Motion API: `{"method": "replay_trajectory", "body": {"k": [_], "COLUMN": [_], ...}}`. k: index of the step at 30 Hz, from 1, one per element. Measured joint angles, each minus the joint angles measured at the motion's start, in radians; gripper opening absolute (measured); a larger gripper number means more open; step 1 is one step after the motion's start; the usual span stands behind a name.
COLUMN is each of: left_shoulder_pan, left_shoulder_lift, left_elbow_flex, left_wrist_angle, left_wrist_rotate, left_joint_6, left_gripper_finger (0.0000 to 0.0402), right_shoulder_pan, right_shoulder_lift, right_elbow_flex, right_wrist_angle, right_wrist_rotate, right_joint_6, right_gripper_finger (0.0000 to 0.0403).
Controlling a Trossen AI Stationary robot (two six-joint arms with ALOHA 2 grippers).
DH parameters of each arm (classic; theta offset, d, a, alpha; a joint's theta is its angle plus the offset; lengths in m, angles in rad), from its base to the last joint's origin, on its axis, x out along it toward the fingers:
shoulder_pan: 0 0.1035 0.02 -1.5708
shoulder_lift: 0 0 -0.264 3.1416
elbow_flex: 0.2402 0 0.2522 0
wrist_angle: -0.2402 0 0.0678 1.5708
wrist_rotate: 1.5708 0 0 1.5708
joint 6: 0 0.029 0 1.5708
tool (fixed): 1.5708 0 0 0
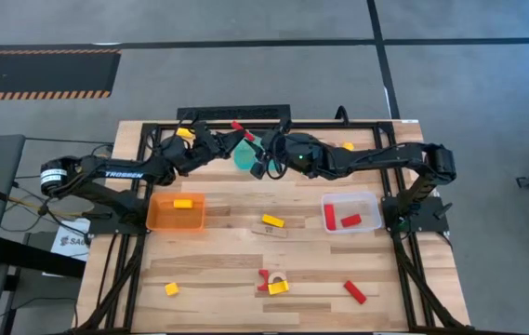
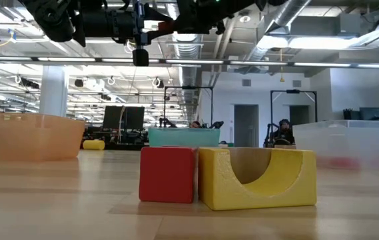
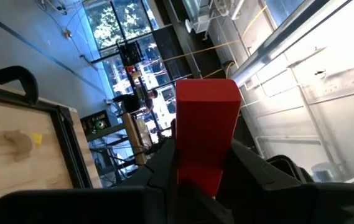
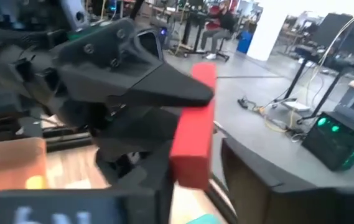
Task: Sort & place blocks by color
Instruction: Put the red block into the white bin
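My left gripper (image 1: 237, 135) is raised over the far middle of the table, shut on a red bar block (image 1: 243, 127). The bar fills the left wrist view (image 3: 204, 124) and also shows in the right wrist view (image 4: 192, 130). My right gripper (image 1: 262, 156) faces it from the right, open, just short of the bar, above the teal bin (image 1: 243, 160). Other red, yellow and tan blocks lie flat on the table. A red block (image 2: 167, 174) and a yellow arch (image 2: 257, 177) stand side by side in the low view. My left gripper pinches the red bar around its middle between its two fingers (image 3: 161, 168). The bar sticks out on both sides, crosswise to the fingers. It is lifted clear of the table and slants toward my right gripper.
The orange bin (image 1: 160, 219) at left holds a yellow block. The clear bin (image 1: 373, 209) at right holds two red blocks. Loose blocks: yellow (image 1: 272, 221) and tan (image 1: 269, 232) mid-table, a red arch (image 1: 264, 278), yellow pieces (image 1: 172, 289), and a red bar (image 1: 354, 291) near the front.
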Motion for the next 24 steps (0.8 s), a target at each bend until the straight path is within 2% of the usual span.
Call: {"method": "replay_trajectory", "body": {"k": [6, 9, 13, 16, 19, 24], "left_shoulder_pan": [0.002, 0.004, 0.045, 0.103, 0.166, 0.230], "left_shoulder_lift": [0.000, -0.005, -0.002, -0.001, -0.009, -0.010], "left_elbow_flex": [0.000, 0.005, 0.004, 0.001, 0.000, 0.000], "left_wrist_angle": [-0.022, -0.057, -0.082, -0.077, -0.118, -0.236], "left_wrist_rotate": [0.019, 0.050, 0.186, 0.318, 0.442, 0.520], "left_joint_6": [0.020, 0.067, 0.177, 0.243, 0.243, 0.254], "left_gripper_finger": [0.0080, 0.0107, 0.0160, 0.0193, 0.0213, 0.0220], "right_shoulder_pan": [0.007, 0.020, 0.040, 0.043, 0.038, 0.031], "right_shoulder_lift": [-0.008, -0.033, -0.105, -0.194, -0.283, -0.415], "right_elbow_flex": [-0.001, -0.004, -0.004, -0.003, 0.002, 0.000], "right_wrist_angle": [-0.041, -0.071, -0.238, -0.433, -0.632, -0.979], "right_wrist_rotate": [-0.011, -0.050, -0.067, -0.071, -0.113, -0.193], "right_joint_6": [-0.017, -0.048, -0.030, 0.044, 0.121, 0.211], "right_gripper_finger": [0.0047, 0.0044, 0.0044, 0.0044, 0.0045, 0.0050]}}
